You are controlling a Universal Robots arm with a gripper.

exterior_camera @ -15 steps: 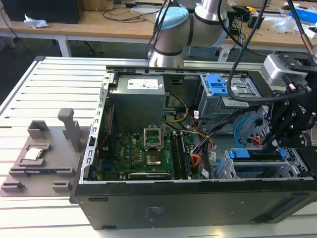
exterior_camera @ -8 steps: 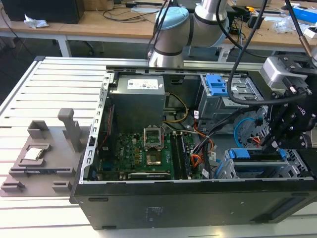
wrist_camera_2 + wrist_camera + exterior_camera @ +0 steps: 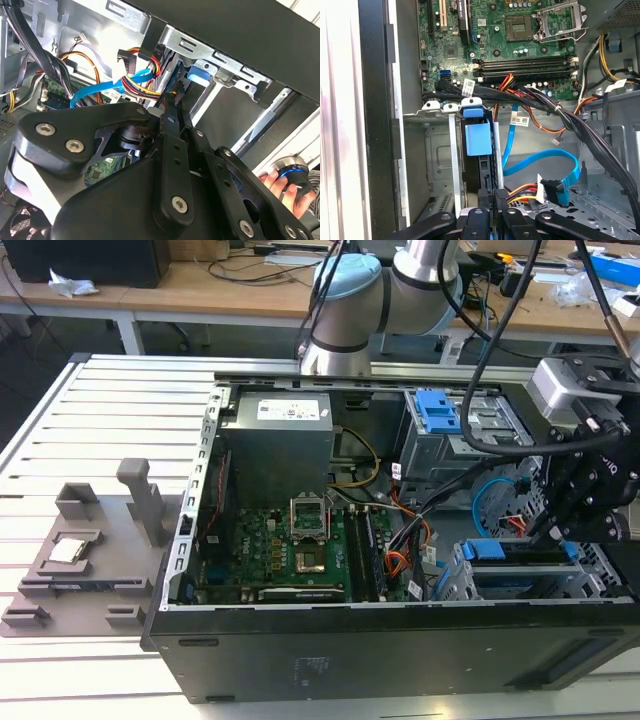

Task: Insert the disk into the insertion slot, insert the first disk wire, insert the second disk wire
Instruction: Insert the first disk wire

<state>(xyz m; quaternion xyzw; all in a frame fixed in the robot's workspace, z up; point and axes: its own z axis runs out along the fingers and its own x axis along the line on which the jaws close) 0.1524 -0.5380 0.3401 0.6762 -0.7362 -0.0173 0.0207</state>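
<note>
Tool (image 3: pixel 491 199) nose-down at the disk (image 3: pixel 478 141)

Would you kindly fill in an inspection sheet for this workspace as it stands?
Surface: slatted metal table carrying the open computer case.
Job's things: the disk stands in the insertion slot, blue frame showing.
Clutter: grey fixture beside the case, on the exterior view's left.
Claw: claw right at the disk's exposed edge.
Cables: blue data cable lies beside the slot, apart from the disk; power plug in the claw at the disk's edge.
Surroundings: workbenches behind; a hand on a knob.
</note>
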